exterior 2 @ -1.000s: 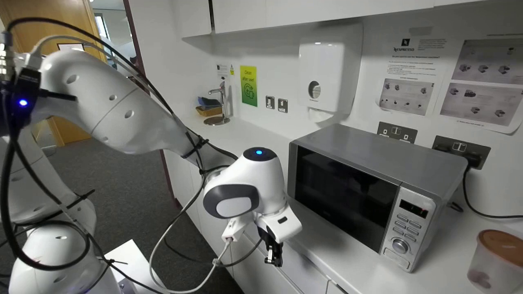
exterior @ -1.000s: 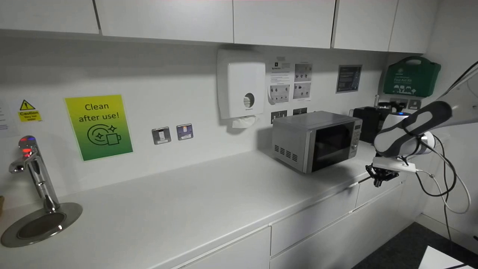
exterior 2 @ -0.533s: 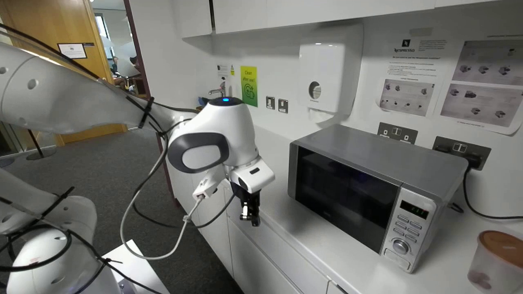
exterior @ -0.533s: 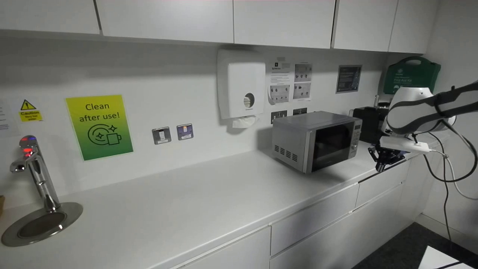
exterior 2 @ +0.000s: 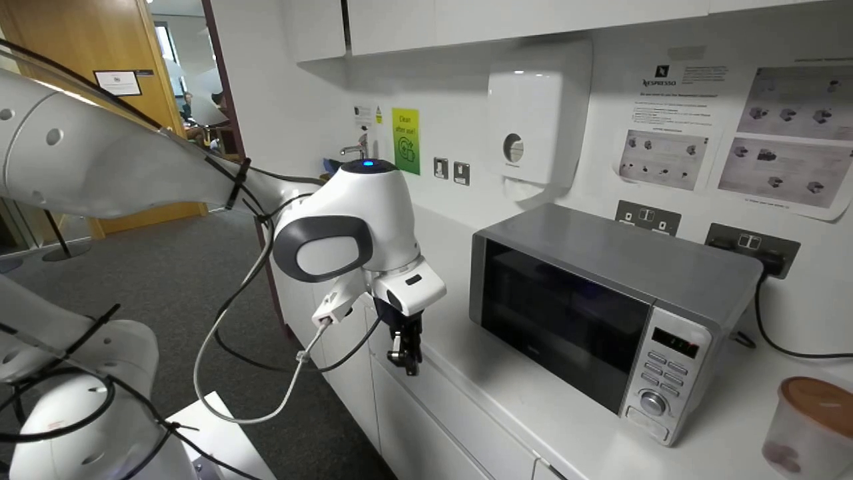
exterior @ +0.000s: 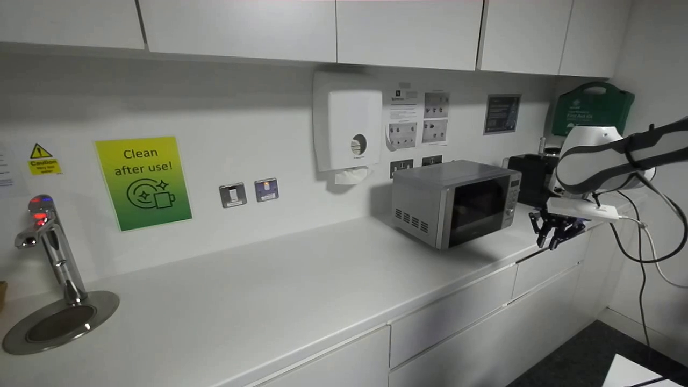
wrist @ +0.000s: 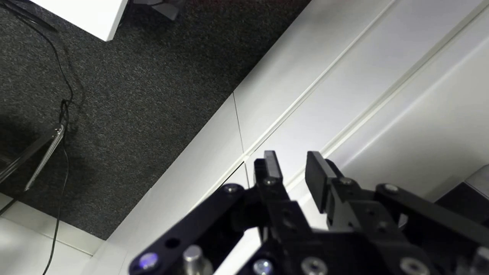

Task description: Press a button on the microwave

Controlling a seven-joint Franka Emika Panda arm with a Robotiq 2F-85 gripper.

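White worktop (exterior: 279, 285) runs from the lower left of an exterior view towards the right. Nearest, at the bottom of the wrist view, is the gripper (wrist: 293, 168); its fingers (wrist: 273, 166) stand a little apart, and nothing shows between them. Past them, white cabinet fronts (wrist: 275, 88) cross that frame on the diagonal, with dark carpet (wrist: 145, 103) at the upper left.

A tub (exterior 2: 803, 443) with an orange-brown lid (exterior 2: 823, 401) sits in the lower right of an exterior view. Left of it, filling much of the right half, the microwave (exterior 2: 586, 313) rests on the worktop, its control strip (exterior 2: 662, 373) at the right end of its front: a display (exterior 2: 675, 343), small grey buttons (exterior 2: 673, 378), a round knob (exterior 2: 652, 401). The display is lit, though I cannot read it. The gripper hangs near the centre, pointing down, well apart from the strip; nothing touches the buttons. Farther back, a white dispenser (exterior 2: 533, 127) hangs on the wall (exterior 2: 460, 93), and a tap (exterior 2: 363, 148) shows near the upper middle.

No press is under way. I judge the gripper to be at a stand-off, either ahead of the press or after one; these frames do not settle which. If a press is due, the next move calls for bringing the fingers together into one blunt tip, swinging right in that view, turning to face the strip, and pushing straight onto a single button.
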